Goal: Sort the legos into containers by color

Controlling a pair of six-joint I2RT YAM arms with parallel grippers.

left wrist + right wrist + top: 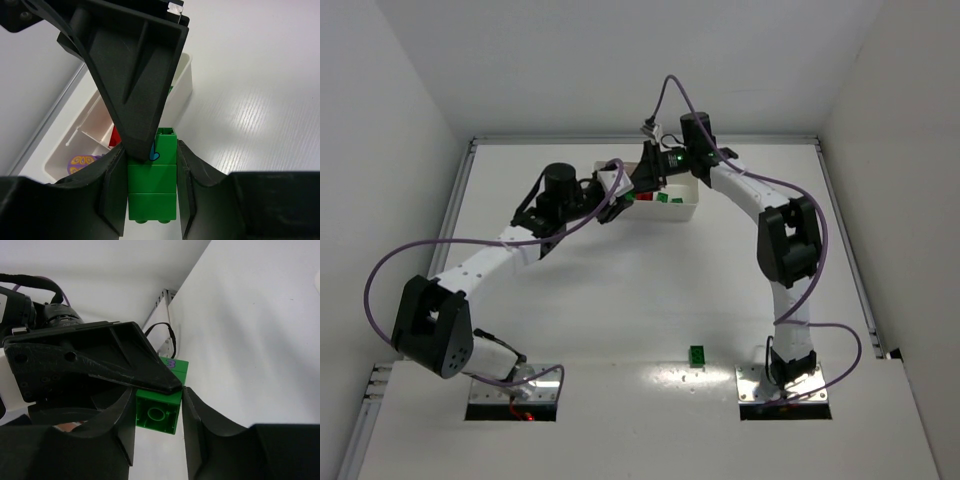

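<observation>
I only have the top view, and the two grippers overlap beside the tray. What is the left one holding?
Observer: In its wrist view the left gripper is shut on a green stack of bricks.
Operator: And the right one?
Observer: Its wrist view shows the right gripper closed on one end of that same stack, so both hold it.
Operator: What's in the tray behind them?
Observer: In the left wrist view, the tray has a purple piece with yellow marks in the compartment nearest that camera. A red brick lies just past the divider.
</observation>
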